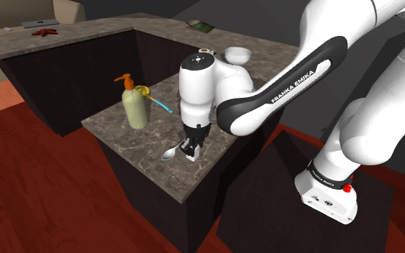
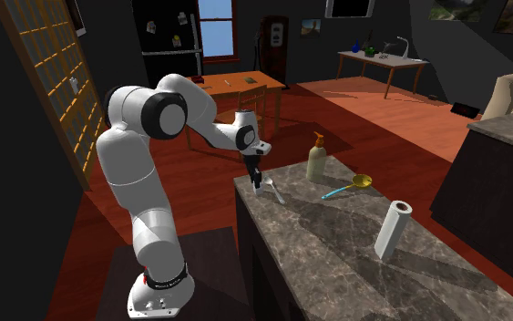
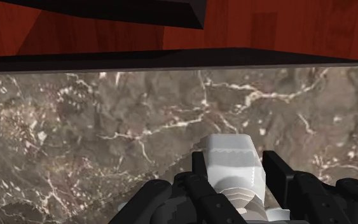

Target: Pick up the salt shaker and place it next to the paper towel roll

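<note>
The salt shaker (image 3: 231,151) is a small white faceted piece with a greyish cap. My black gripper (image 3: 238,168) is shut on it, one finger against each side. In the shoulder view the gripper (image 1: 190,148) points down at the near end of the marble counter (image 1: 129,136), with the shaker (image 1: 188,152) a white spot between the fingers, at or just above the stone. The white paper towel roll (image 2: 392,228) stands upright farther along the same counter (image 2: 336,264), well away from the gripper (image 2: 257,179).
A metal spoon (image 1: 170,152) lies right beside the gripper. An olive soap bottle (image 1: 134,105) with an orange pump and a yellow scoop with a blue handle (image 2: 350,186) sit between gripper and roll. A white bowl (image 1: 237,54) rests on the far counter. The counter edge is close.
</note>
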{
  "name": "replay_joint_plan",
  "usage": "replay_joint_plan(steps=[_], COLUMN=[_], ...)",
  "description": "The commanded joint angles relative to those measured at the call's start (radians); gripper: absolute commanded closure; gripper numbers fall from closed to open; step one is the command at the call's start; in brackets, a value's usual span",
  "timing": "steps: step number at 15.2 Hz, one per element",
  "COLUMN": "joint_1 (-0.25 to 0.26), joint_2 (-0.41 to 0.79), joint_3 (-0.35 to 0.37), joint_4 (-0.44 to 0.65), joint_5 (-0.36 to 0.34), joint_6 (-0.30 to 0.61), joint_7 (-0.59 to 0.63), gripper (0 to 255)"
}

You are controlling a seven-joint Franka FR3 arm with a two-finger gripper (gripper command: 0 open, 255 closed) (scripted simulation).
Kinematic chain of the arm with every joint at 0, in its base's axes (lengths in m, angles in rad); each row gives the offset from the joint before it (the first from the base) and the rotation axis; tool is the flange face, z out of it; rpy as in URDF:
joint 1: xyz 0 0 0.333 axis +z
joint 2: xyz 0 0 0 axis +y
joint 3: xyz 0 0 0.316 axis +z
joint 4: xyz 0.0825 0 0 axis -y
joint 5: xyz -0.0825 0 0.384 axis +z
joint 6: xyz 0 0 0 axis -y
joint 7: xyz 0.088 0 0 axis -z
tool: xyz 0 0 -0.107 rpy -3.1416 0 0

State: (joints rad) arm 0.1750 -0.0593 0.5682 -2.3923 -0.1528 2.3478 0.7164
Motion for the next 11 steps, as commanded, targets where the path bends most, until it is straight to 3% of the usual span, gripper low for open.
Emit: replay_joint_plan(steps=[1,7,11], joint_1=[0.000,0.000,0.004], joint_2=[0.000,0.000,-0.041], joint_3=[0.000,0.000,-0.004], joint_4=[0.000,0.000,0.020], joint_5=[0.000,0.000,0.036], joint_6=[0.000,0.000,-0.053], joint_7=[0.000,0.000,-0.032], gripper=[255,255,255])
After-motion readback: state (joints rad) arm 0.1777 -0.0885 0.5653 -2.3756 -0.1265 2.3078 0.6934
